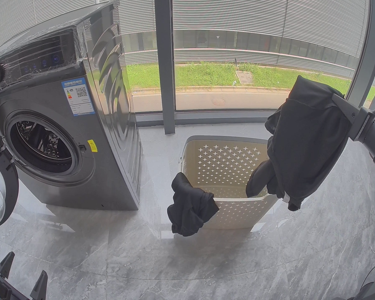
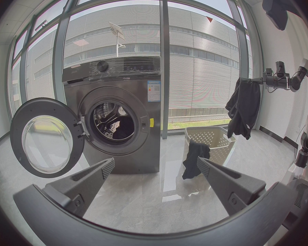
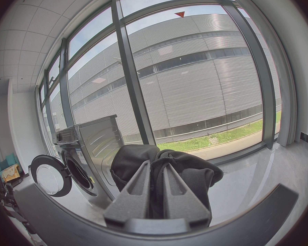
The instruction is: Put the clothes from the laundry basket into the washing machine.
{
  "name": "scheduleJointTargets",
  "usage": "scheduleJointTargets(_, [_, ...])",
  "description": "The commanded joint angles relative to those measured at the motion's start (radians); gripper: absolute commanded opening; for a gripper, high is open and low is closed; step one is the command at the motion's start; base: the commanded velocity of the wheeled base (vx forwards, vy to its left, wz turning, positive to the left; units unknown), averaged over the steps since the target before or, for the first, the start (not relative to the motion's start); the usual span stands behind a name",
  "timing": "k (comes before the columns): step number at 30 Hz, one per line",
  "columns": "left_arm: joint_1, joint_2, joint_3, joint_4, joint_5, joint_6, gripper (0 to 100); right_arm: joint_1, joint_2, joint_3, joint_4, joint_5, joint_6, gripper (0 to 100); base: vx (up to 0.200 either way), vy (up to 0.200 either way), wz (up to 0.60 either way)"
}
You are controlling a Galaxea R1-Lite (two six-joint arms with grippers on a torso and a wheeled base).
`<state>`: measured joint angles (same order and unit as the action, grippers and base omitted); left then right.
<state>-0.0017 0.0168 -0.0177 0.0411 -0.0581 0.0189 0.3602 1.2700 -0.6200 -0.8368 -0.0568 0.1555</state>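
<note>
A cream laundry basket (image 1: 227, 155) stands on the floor before the window, right of the grey washing machine (image 1: 62, 105). The machine's round door (image 1: 0, 184) is swung open and dark cloth lies in the drum (image 2: 121, 127). One black garment (image 1: 191, 207) drapes over the basket's front left rim. My right gripper (image 3: 156, 175) is shut on a second black garment (image 1: 306, 142), which hangs high above the basket's right side. Low at the near left, my left gripper (image 1: 23, 271) stands open with nothing in it, facing the machine.
Glossy grey marble floor (image 1: 221, 259) spreads around the basket. A dark window pillar (image 1: 164, 55) rises behind, between the machine and the basket. The open door juts out at the machine's left side.
</note>
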Motion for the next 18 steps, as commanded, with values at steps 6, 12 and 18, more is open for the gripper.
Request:
scheduleJointTargets(6, [0.000,-0.017,0.016,0.000,0.000,0.001,100,0.005,0.000,0.008,-0.001,-0.001,-0.005,0,0.000,0.200,0.00])
scheduleJointTargets(12, [0.000,-0.017,0.016,0.000,0.000,-0.001,100,0.037,0.002,0.008,0.001,-0.035,-0.007,0,0.000,0.200,0.00])
scheduleJointTargets(18, [0.000,-0.017,0.016,0.000,0.000,-0.002,100,0.082,0.006,0.008,-0.001,-0.057,-0.005,0,0.000,0.200,0.00])
